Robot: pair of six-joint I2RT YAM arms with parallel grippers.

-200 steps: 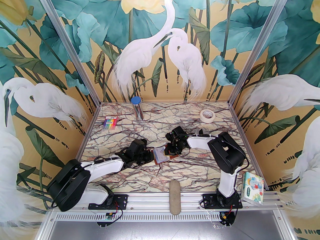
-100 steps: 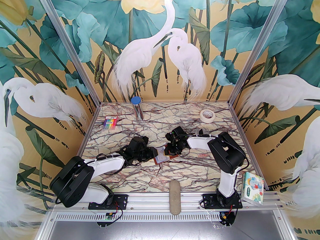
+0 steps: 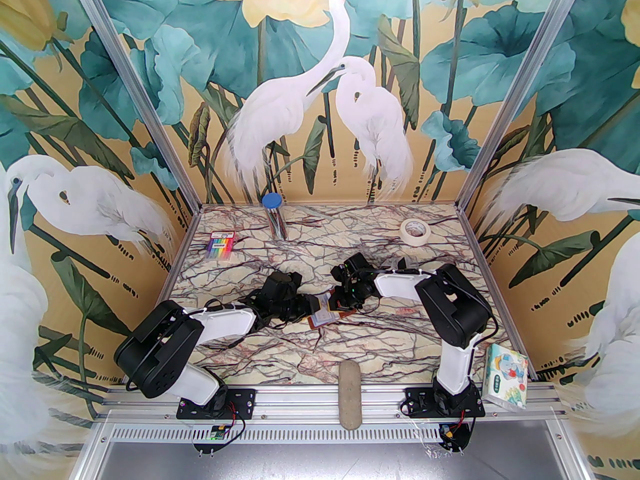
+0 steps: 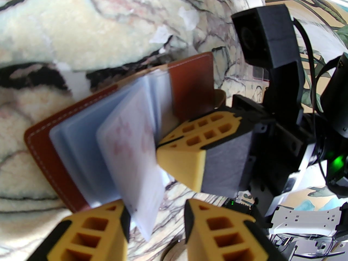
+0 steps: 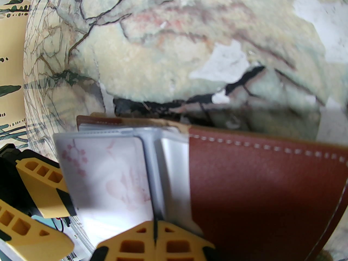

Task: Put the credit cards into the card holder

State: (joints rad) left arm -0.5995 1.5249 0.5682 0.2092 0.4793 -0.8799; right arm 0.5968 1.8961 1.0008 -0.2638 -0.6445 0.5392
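The card holder [image 3: 320, 319] lies open on the marble table, with reddish-brown leather [image 4: 49, 151] [image 5: 258, 186] and pale clear sleeves. A whitish credit card with a pink pattern [image 4: 136, 151] [image 5: 108, 178] sits in a raised sleeve. My right gripper [image 3: 336, 308] [image 4: 160, 148] [image 5: 155, 224] is shut on a sleeve edge of the card holder. The left gripper [image 3: 313, 308] [image 4: 155, 208] [image 5: 71, 230] is open. The card's lower corner hangs between its fingers, close to the left finger [image 4: 89, 235].
A pack of rainbow pens [image 3: 220, 246] lies at the back left. A blue-capped tube [image 3: 274, 215] stands at the back, with a tape roll [image 3: 415, 230] at the back right. A tissue pack [image 3: 506, 376] and a beige oblong pad [image 3: 350, 393] sit at the near edge.
The left arm has pushed right toward the card holder and its jaws have parted off the card. Less of the card shows from above. The right arm has not moved.
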